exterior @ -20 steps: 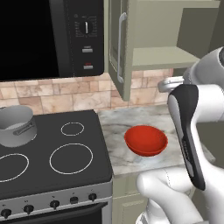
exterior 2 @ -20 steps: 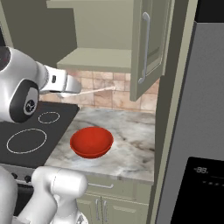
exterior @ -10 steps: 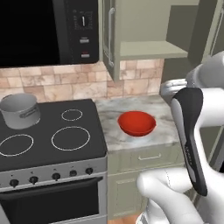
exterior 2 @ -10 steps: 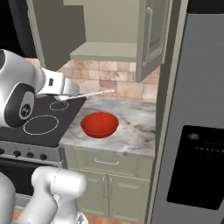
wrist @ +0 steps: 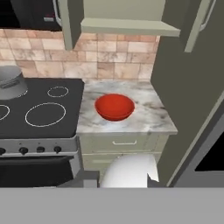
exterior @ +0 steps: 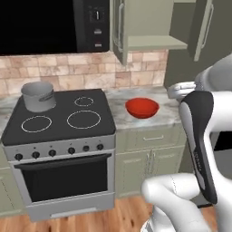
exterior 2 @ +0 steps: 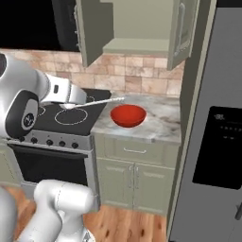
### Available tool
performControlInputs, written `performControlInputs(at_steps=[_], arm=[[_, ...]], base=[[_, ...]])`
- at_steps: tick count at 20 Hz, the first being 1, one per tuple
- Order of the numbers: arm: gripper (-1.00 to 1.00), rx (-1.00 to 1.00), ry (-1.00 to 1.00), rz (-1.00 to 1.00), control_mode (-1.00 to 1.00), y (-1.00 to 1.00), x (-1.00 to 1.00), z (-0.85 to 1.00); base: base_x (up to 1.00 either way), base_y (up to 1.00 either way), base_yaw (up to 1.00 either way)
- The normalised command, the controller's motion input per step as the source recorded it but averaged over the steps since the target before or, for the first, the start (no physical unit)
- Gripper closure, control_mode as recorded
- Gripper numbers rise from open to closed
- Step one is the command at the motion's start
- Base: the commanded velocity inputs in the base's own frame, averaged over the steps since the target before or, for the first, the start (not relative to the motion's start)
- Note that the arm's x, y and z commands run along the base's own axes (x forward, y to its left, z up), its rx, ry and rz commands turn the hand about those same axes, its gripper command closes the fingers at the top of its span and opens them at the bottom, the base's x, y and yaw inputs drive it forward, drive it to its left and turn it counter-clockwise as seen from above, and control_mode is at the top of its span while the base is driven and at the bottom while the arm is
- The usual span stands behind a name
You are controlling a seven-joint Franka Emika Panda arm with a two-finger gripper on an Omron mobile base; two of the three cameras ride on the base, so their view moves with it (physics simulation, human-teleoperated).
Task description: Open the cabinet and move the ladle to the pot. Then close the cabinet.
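Note:
The cabinet (exterior: pixel 154 43) on the wall stands open, both doors swung out, its shelf bare; it also shows as cabinet (exterior 2: pixel 137 45) and cabinet (wrist: pixel 131 26). The grey pot (exterior: pixel 38 96) sits on the stove's back left burner, seen again as pot (wrist: pixel 11 83). My gripper (exterior 2: pixel 80 100) hangs in front of the counter, shut on the ladle (exterior 2: pixel 101 100). The ladle's thin pale handle points right, towards the counter, above and left of the red bowl. The arm hides the pot in the right base view.
A red bowl (exterior: pixel 142 108) rests on the marble counter (wrist: pixel 148 113) right of the black stove (exterior: pixel 59 122). A microwave (exterior: pixel 45 25) hangs above the stove. A tall grey fridge (exterior 2: pixel 217 132) closes off the right side. Low cabinets with drawers stand under the counter.
The base has backed away, so both base views now take in the oven front, low cabinets and floor. The ladle stays in the shut gripper; the cabinet doors remain open.

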Motion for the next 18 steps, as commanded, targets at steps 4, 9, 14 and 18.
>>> performControlInputs(at_steps=[4,9,14,18], arm=[[1.0,0.0,0.0,0.0,1.0,0.0,0.0,0.0],[1.0,0.0,0.0,0.0,1.0,0.0,0.0,0.0],[1.0,0.0,0.0,0.0,1.0,0.0,0.0,0.0],[1.0,0.0,0.0,0.0,1.0,0.0,0.0,0.0]], base=[[-0.32,0.97,0.05],[0.0,1.0,0.03],[0.04,0.9,0.08],[0.27,0.58,0.1]])
